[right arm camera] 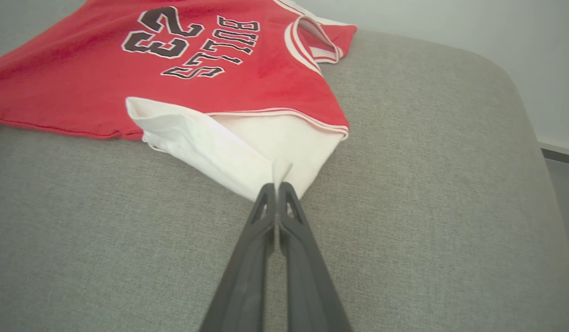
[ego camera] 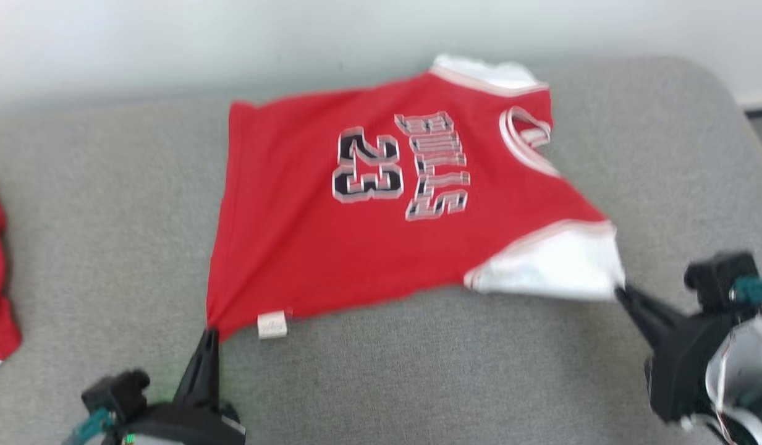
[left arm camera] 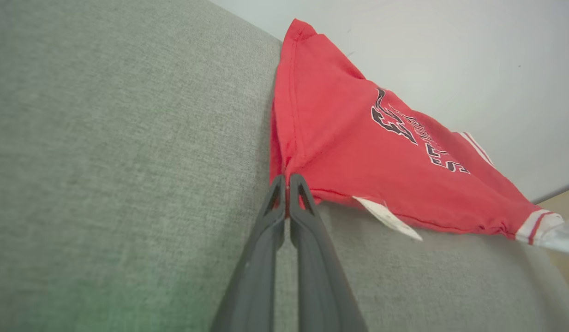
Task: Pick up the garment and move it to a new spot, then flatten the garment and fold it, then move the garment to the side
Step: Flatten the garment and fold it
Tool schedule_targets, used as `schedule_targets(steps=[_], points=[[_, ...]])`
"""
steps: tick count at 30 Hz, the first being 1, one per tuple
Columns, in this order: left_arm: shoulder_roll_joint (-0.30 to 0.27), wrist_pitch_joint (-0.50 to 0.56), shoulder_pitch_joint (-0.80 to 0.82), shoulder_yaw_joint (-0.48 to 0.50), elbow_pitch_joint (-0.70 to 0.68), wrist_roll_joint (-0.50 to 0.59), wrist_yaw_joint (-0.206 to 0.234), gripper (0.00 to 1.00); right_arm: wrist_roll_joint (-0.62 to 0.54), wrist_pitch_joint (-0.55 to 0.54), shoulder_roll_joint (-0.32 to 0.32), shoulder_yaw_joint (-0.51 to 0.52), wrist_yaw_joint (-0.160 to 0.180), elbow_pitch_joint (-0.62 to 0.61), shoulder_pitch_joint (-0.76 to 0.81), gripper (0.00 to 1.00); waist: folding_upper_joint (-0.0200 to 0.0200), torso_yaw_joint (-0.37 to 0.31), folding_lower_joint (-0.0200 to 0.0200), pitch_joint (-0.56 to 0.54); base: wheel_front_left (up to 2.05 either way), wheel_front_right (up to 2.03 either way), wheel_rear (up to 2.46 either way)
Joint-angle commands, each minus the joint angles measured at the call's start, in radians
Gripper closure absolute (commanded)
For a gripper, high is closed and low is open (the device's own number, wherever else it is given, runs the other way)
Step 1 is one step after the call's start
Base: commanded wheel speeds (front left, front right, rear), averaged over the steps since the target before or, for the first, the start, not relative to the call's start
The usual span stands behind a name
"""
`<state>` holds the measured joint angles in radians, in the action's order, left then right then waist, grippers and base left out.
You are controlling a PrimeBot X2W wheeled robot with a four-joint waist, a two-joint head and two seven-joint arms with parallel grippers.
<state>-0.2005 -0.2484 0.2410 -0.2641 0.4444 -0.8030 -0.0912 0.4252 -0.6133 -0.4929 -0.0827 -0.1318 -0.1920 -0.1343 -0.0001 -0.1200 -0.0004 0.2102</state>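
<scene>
Now — left gripper [ego camera: 211, 332]: garment [ego camera: 294, 216] hem corner | right gripper [ego camera: 620, 290]: sleeve [ego camera: 554, 266] | another red garment leftward

The red shirt [ego camera: 294, 247] has the word BULLS [ego camera: 433, 165] on it in black letters with white edges. The number 23 [ego camera: 367, 167] sits at 9 o'clock from the word. A small white tag [ego camera: 272, 324] at the shirt's 7 o'clock corner is too blurry to read.
</scene>
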Motion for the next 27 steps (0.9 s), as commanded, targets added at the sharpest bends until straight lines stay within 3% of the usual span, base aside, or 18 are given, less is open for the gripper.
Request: schedule_targets(steps=[1, 11, 16, 27], points=[[-0.007, 0.001, -0.037, 0.002, 0.016, -0.005, 0.005, 1.0, 0.012, -0.027, 0.005, 0.013, 0.002, -0.015, 0.043, 1.0, 0.0001, 0.005, 0.0004, -0.077, 0.0, 0.0, 0.0], [0.024, -0.014, -0.146, 0.022, 0.014, -0.003, 0.027, 1.0, 0.109, -0.323, -0.046, 0.064, 0.002, -0.139, 0.314, 1.0, 0.0001, 0.002, 0.0004, -0.14, 0.0, 0.0, 0.0], [0.022, 0.019, -0.214, 0.0, 0.021, 0.012, 0.053, 1.0, 0.089, -0.317, -0.013, 0.088, 0.002, -0.144, 0.353, 1.0, 0.0001, -0.005, 0.0004, -0.156, 0.0, 0.0, 0.0], [-0.048, 0.101, -0.325, -0.083, -0.042, 0.084, 0.08, 1.0, 0.107, -0.331, 0.003, 0.087, 0.002, -0.147, 0.457, 1.0, 0.0001, 0.01, 0.0004, -0.175, 0.0, 0.0, 0.0]])
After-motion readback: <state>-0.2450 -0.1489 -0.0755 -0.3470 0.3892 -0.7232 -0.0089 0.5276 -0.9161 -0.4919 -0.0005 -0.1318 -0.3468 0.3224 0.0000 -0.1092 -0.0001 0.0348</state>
